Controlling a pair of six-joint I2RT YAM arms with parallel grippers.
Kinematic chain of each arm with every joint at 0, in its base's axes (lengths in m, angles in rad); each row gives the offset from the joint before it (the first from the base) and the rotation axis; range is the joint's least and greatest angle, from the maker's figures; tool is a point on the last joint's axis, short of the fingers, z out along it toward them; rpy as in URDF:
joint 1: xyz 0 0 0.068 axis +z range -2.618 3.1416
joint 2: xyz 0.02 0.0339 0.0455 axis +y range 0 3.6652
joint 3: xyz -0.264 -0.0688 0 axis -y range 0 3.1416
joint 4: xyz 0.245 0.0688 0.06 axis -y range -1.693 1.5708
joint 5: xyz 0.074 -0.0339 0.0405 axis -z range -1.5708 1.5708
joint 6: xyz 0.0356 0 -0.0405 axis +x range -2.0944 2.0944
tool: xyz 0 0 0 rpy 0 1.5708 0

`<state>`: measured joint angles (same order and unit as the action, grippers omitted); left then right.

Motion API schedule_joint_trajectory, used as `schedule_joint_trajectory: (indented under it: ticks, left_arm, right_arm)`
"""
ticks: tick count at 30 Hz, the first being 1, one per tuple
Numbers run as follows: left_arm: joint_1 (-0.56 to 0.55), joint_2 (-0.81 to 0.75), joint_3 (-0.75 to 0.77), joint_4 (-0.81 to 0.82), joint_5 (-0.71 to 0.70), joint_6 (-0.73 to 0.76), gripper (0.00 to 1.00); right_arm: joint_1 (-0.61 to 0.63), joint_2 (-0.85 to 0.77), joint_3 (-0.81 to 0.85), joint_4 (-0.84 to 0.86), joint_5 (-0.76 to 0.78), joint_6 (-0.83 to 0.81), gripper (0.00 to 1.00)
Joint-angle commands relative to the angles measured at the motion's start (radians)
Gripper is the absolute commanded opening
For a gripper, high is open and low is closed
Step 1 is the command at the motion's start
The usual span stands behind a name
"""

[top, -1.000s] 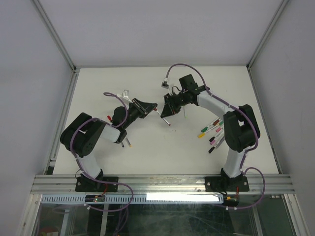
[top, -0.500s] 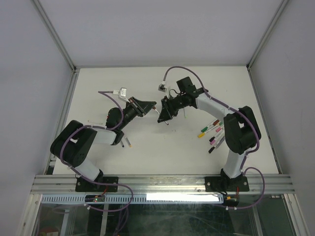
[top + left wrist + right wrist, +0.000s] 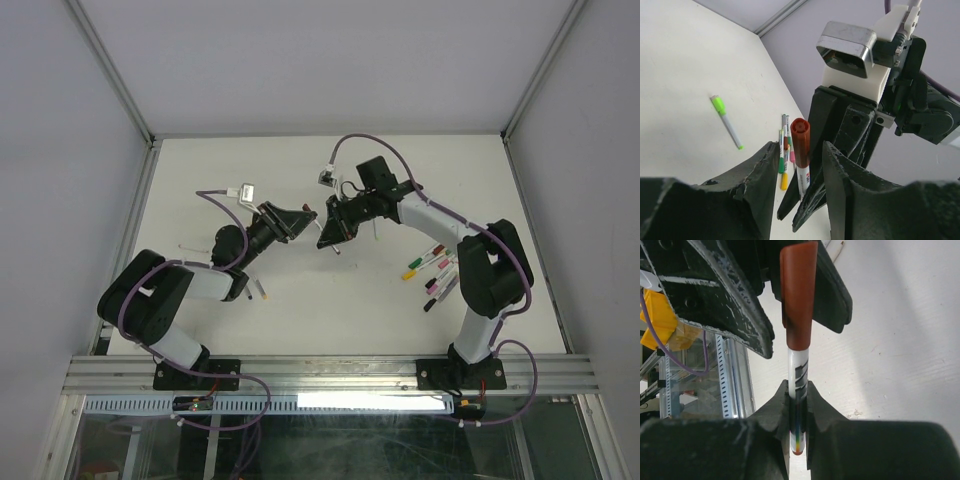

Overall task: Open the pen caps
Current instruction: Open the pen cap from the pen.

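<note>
Pinching the pen (image 3: pixel 796 366), right gripper (image 3: pixel 798 396) holds its cap (image 3: pixel 798 295) inside left gripper (image 3: pixel 800 146), apparently unclosed.

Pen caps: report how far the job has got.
Done: no removed cap is clearly visible. In hand: the right fingers clamp a pen by its barrel, its red cap still on; the left fingers stand open either side of that cap. Left: this cap, plus the capped pens lying beside the right arm.
</note>
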<state>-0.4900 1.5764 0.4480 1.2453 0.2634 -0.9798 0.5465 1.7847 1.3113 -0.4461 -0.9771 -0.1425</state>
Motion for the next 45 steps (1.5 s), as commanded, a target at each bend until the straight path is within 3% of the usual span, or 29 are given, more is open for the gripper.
schedule_joint_trajectory:
  ticks: [1,18,23,26,27,30,38,42,45]
  left_arm:
    - [-0.003,-0.037,-0.015,0.091,0.018,0.008,0.41]
    - [-0.003,-0.018,0.016,0.060,0.010,0.000,0.31]
    - [-0.004,-0.008,0.014,0.070,0.022,-0.007,0.18]
    - [-0.002,-0.012,0.014,0.075,0.022,0.000,0.01]
    - [0.003,-0.019,0.015,0.075,0.017,0.006,0.00]
    - [0.063,-0.044,0.035,0.056,0.018,0.018,0.00]
    - [0.357,-0.111,0.119,-0.039,-0.030,-0.063,0.00]
    - [0.421,-0.115,0.169,-0.042,-0.049,-0.121,0.00]
    - [0.427,-0.155,0.202,-0.198,-0.005,-0.077,0.00]
  right_arm:
    - [-0.005,-0.062,-0.006,0.065,-0.018,0.042,0.00]
    - [0.019,-0.047,-0.004,0.050,0.013,0.020,0.00]
    - [0.022,-0.044,-0.003,0.048,0.023,0.020,0.00]
    - [0.028,-0.042,-0.005,0.046,0.027,0.015,0.00]
    - [0.029,-0.042,-0.005,0.047,0.028,0.015,0.00]
    - [0.035,-0.039,-0.016,0.062,0.019,0.030,0.00]
    - [0.079,-0.014,-0.034,0.095,0.020,0.057,0.00]
    - [0.113,0.014,-0.032,0.100,0.032,0.064,0.00]
    - [0.126,0.019,-0.046,0.133,0.083,0.105,0.00]
